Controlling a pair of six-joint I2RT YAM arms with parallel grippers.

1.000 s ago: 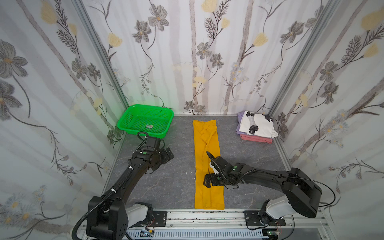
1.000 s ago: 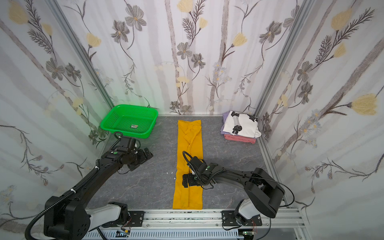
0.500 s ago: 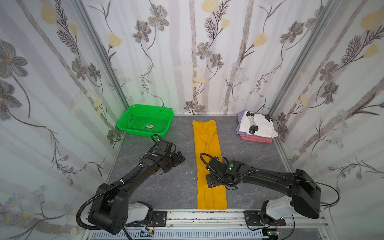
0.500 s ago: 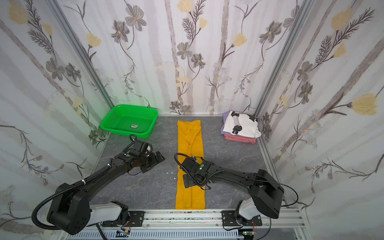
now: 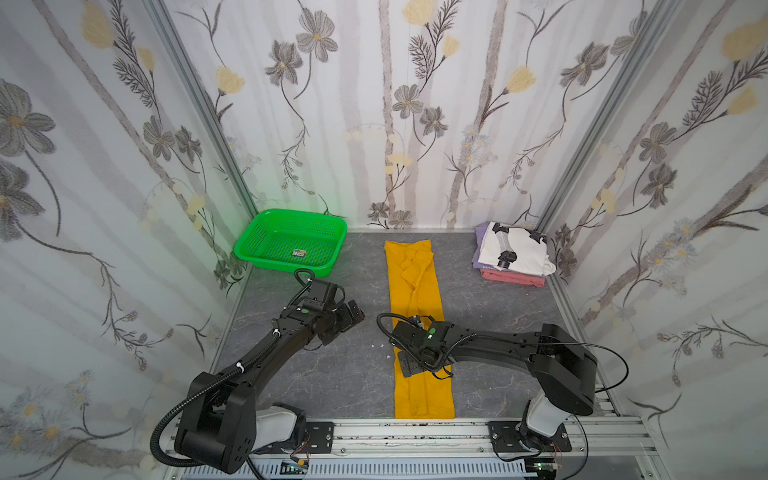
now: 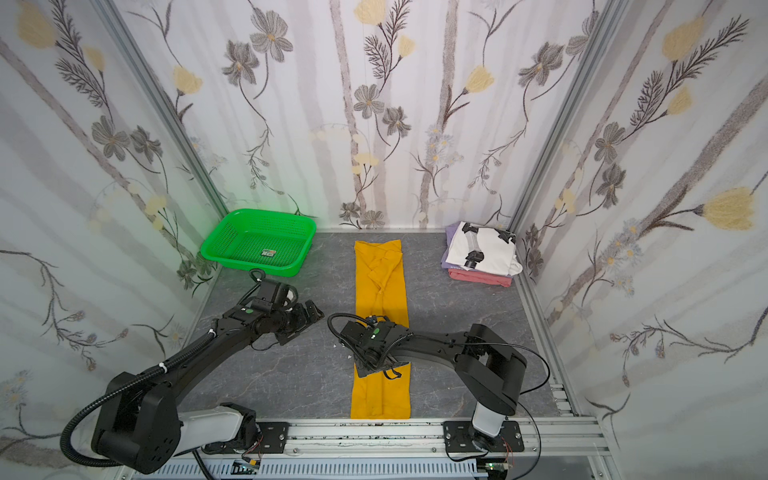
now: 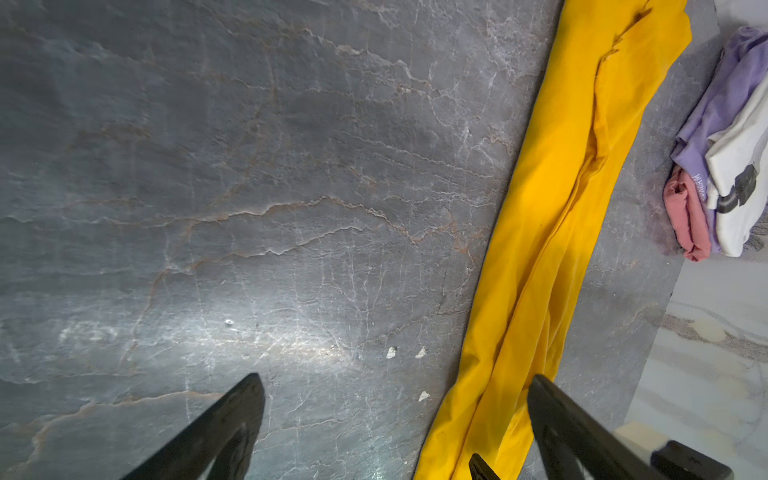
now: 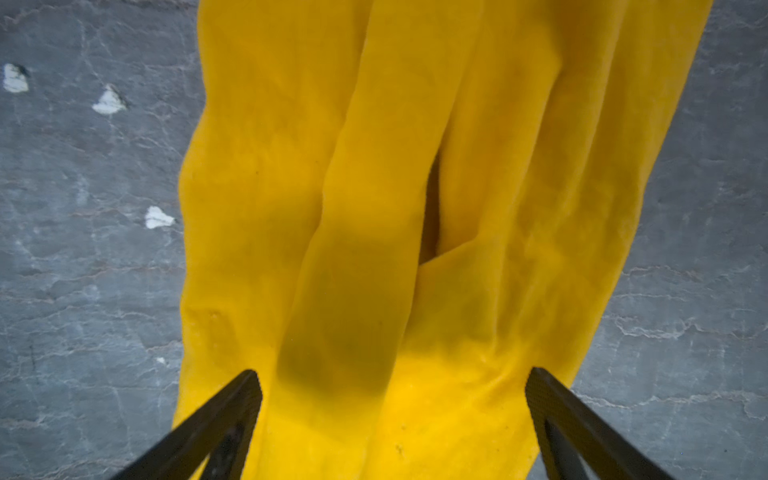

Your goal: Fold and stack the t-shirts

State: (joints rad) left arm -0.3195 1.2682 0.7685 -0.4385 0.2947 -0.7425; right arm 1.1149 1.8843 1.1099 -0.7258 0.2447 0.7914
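- Wallpaper (image 5: pixel 374 104) with grey and yellow flowers covers the three walls that close in the workspace.
- The counter (image 5: pixel 332 374) is dark grey stone-look with pale veins.
- The left arm (image 5: pixel 270 353) reaches forward over bare counter, left of the middle. The right arm (image 5: pixel 498 349) reaches in from the right, with its wrist over the middle.
- The mustard-yellow t-shirt (image 5: pixel 415 291) lies flat in the middle of the counter, folded into a long narrow strip from the back wall to the front rail.
- The green basket (image 5: pixel 286 266) sits in the back left corner, well apart from the shirts.
- In the back right corner three folded shirts are stacked: the white printed t-shirt (image 5: pixel 519 249) on top, the lavender t-shirt (image 5: pixel 482 245) under it, and the salmon-pink t-shirt (image 5: pixel 511 278) at the bottom.
- The right fingers (image 8: pixel 224 415) are spread wide across the yellow strip, gripping nothing; I cannot tell whether the tips touch the cloth.
- The left fingers (image 7: pixel 224 424) are also spread wide, over bare counter just beside the strip, holding nothing.
- Small white flecks (image 8: pixel 109 102) dot the counter just beside the strip's edge.
- A small label (image 5: pixel 299 252) lies in the basket.
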